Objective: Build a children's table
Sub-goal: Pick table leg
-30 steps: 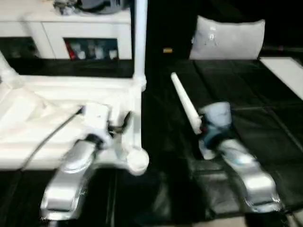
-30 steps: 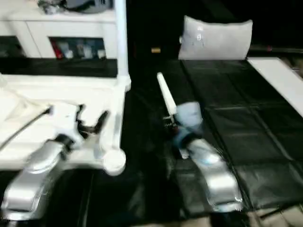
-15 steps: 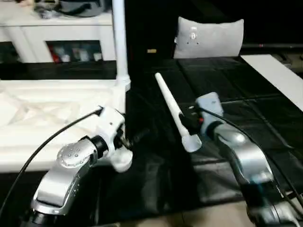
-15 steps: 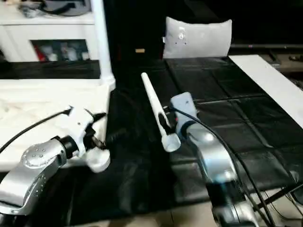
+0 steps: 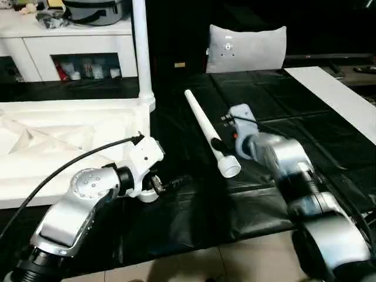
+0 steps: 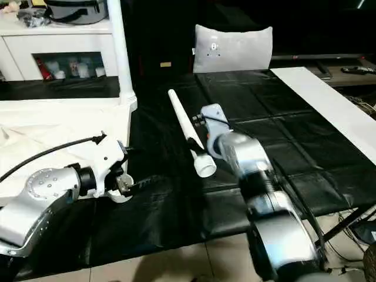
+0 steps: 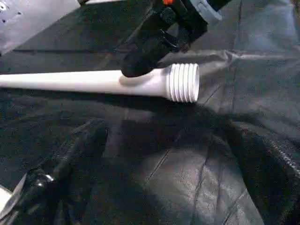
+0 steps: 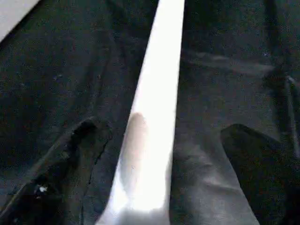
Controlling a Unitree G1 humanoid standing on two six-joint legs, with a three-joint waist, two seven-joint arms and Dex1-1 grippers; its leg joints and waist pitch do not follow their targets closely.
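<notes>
Now you see the tabletop (image 5: 70, 141) lying upside down on the left side of the black mat (image 5: 305, 117), with its ribbed underside facing up. One tube leg (image 5: 141, 53) already stands upright in the far corner socket (image 5: 145, 104) of the tabletop, the corner nearer to the middle of the mat.

Your right gripper (image 5: 218, 145) is closed on a second tube leg (image 5: 208, 130), holding it close to the threaded end (image 7: 184, 83). This leg lies almost flat just above the mat, threaded end toward you and the thin end pointing away, toward the grey cushion (image 5: 247, 48). In the left wrist view you see the black fingers (image 7: 147, 54) pressing on the leg just behind the thread.

Your left gripper (image 5: 170, 183) is beside the near corner of the tabletop, with its fingers reaching out over the mat toward the threaded end of the held leg. It holds nothing, and you cannot tell from these views whether its fingers are open or closed.

Behind the tabletop stands a white cabinet (image 5: 76, 44) with glass doors.
</notes>
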